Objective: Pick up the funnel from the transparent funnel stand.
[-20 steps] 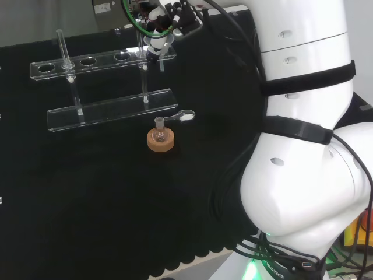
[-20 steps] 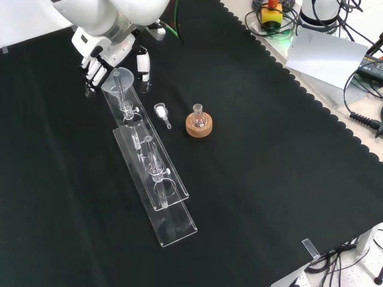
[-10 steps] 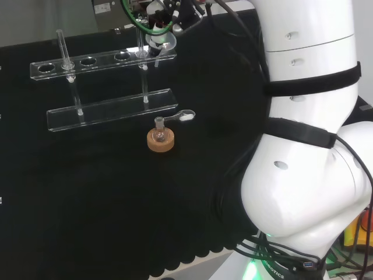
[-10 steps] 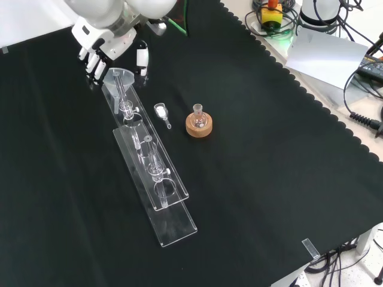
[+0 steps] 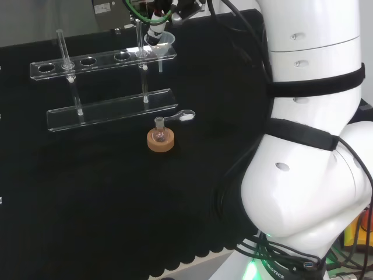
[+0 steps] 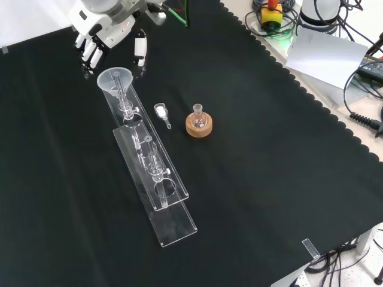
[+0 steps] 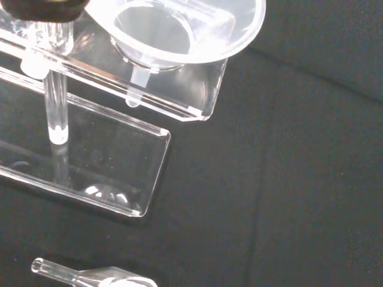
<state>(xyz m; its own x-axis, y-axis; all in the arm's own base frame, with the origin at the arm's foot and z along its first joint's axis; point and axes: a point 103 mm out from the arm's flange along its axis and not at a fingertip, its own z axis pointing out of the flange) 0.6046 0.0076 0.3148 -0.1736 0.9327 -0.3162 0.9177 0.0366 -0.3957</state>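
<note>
A clear funnel (image 5: 165, 39) (image 6: 115, 78) (image 7: 179, 30) sits in the end hole of the transparent stand's top shelf (image 5: 87, 60) (image 6: 161, 191) (image 7: 185, 98). Its stem reaches down through the shelf. The hand (image 5: 158, 13) (image 6: 108, 30) hangs just above the funnel. In the front view its fingers (image 6: 90, 55) and thumb (image 6: 140, 54) point down, fairly straight and spread wider than the rim, with the funnel below the gap between them. A dark fingertip (image 7: 42, 6) shows beside the rim in the wrist view. I cannot tell whether any fingertip touches the funnel.
A small flask on a cork ring (image 5: 159, 140) (image 6: 198, 124) stands in front of the stand. A small glass scoop holding white powder (image 5: 185, 116) (image 6: 160, 110) lies between them. A tall glass rod (image 5: 61, 46) rises from the stand. The arm's white links (image 5: 309, 128) stand at the head view's right.
The hand has moved up in both the head and front views. The funnel has stayed at nearly the same spot on the stand and is now uncovered.
</note>
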